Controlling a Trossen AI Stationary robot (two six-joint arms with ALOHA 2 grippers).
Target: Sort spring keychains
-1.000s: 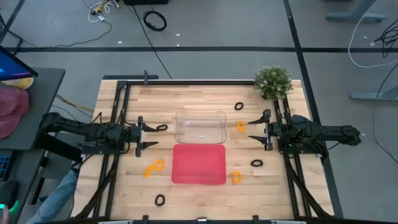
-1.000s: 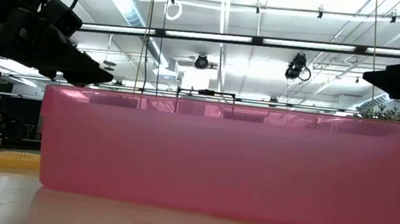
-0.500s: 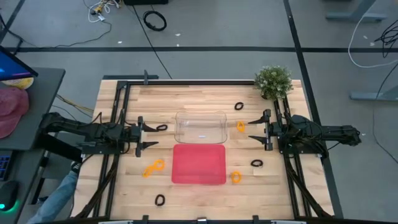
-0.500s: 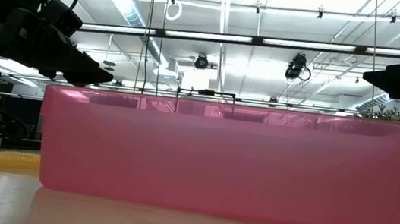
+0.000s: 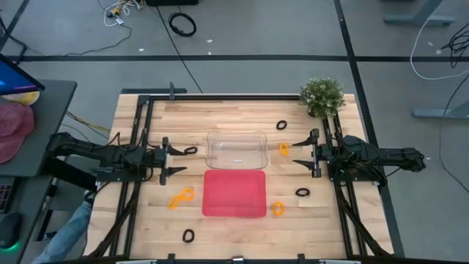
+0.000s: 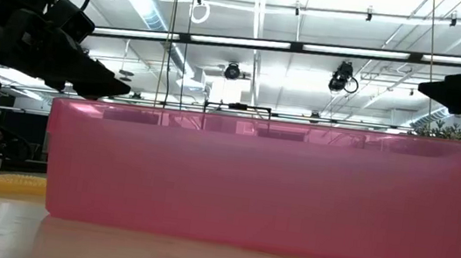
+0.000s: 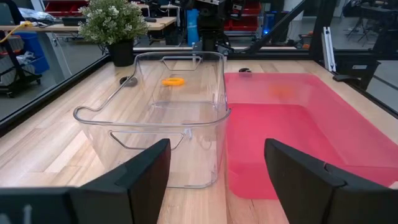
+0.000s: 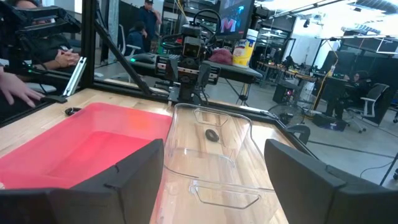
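Small spring keychains lie loose on the wooden table. Orange ones are at the left front (image 5: 181, 196), beside the red tray's right front corner (image 5: 278, 209) and right of the clear tub (image 5: 283, 149). Black ones are near the left gripper (image 5: 190, 150), at the far right (image 5: 281, 125), at the right (image 5: 303, 193) and at the front (image 5: 188, 236). My left gripper (image 5: 173, 157) is open and empty at the table's left, facing the clear tub (image 5: 237, 149). My right gripper (image 5: 302, 153) is open and empty at the right, facing the tub.
The red tray (image 5: 234, 193) lies just in front of the clear tub at the table's middle. A potted plant (image 5: 322, 96) stands at the far right corner. A person's arm (image 5: 69, 227) shows at the front left, off the table.
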